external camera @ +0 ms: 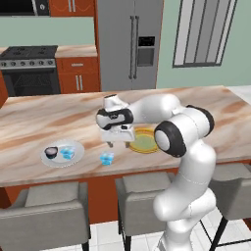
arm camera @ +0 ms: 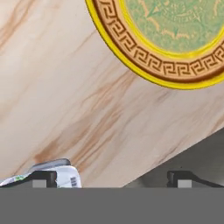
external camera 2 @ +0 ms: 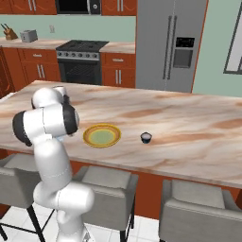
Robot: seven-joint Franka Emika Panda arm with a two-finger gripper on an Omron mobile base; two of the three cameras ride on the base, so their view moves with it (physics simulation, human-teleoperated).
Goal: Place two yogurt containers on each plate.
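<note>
You had a long marbled beige-and-brown island counter point(external camera: 59, 117) in a kitchen with orange-brown cabinets, a steel refrigerator point(external camera: 130, 44), a black stove point(external camera: 28, 68) and grey stools point(external camera: 44, 215) in front. Two plates sat on it: a plain white-grey round plate point(external camera: 62, 153) carrying a dark navy cup point(external camera: 51, 152) and a light blue cup point(external camera: 67, 154), and a yellow-rimmed plate with greenish centre point(external camera 2: 101, 135), bare. Another light blue cup point(external camera: 107, 158) stood between the plates, and a second dark cup point(external camera 2: 146, 137) just beside the yellow one. The gripper point(external camera: 119, 142) hung over the counter, fingers wide apart, holding nothing.

Glossy white rounded arm point(external camera: 188, 162) segments, dark joint rings, small dark fingers point(arm camera: 43, 177).
</note>
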